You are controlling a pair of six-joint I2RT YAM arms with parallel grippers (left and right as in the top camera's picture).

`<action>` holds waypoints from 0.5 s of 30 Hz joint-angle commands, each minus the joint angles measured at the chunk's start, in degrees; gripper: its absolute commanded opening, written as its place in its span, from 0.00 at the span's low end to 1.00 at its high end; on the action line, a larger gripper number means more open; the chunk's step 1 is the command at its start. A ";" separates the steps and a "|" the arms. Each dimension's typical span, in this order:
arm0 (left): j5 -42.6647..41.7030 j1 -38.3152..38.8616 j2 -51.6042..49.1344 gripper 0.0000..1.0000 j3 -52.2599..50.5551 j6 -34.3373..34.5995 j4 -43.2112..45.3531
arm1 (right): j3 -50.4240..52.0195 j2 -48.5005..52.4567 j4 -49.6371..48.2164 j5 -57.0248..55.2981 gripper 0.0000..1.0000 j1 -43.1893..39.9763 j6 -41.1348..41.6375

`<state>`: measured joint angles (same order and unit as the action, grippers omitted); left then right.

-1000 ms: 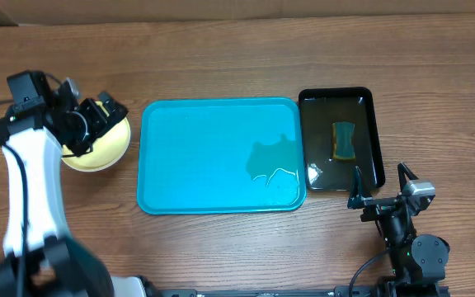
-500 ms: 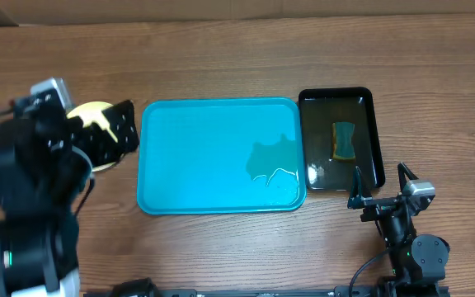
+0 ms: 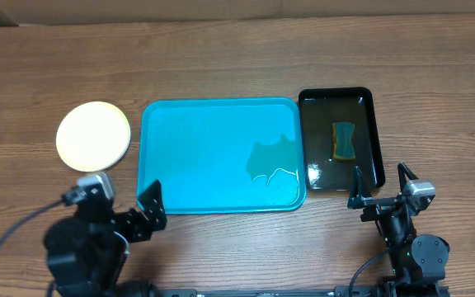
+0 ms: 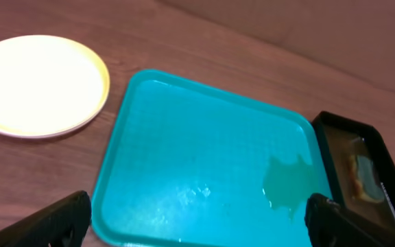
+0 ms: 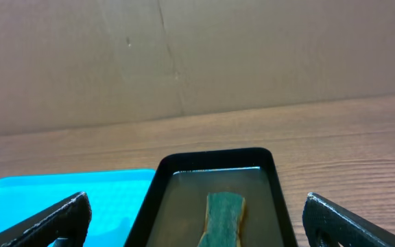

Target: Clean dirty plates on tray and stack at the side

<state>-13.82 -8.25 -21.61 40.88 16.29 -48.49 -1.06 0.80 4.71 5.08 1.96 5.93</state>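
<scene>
Overhead: left tool now drawn back from the plates, wide open and empty; plates piled ahead-left of it on the worktop, tray bare just ahead.

Left wrist: same pile beyond the left finger, only a wet patch on the tray.

Right wrist: right tool fully open, empty, sponge in the black tray ahead.

Looks finished.

Bright, even light from above; shadows soft & short. Overhead view sharp except for the blurred left arm, no edge warp. Wet patch on tray glints. Left wrist view a bit soft; plate nearly blown out. Right wrist view: right gripper blurry at btm corners.
</scene>
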 commanded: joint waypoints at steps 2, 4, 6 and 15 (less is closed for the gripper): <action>0.24 2.05 8.04 1.00 -9.64 -0.66 9.60 | 0.61 -0.63 -0.28 -0.48 1.00 -0.11 -0.35; 0.24 2.91 11.37 1.00 -13.86 0.11 17.79 | 0.61 -0.63 -0.28 -0.48 1.00 -0.11 -0.35; 0.26 3.85 14.75 1.00 -18.14 0.46 28.24 | 0.61 -0.63 -0.28 -0.48 1.00 -0.11 -0.35; 3.41 5.07 21.40 1.00 -30.93 0.42 61.48 | 0.61 -0.63 -0.28 -0.48 1.00 -0.11 -0.35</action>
<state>-12.82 -3.70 -0.93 12.91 16.51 10.81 -1.06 0.80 4.73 5.10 1.96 5.96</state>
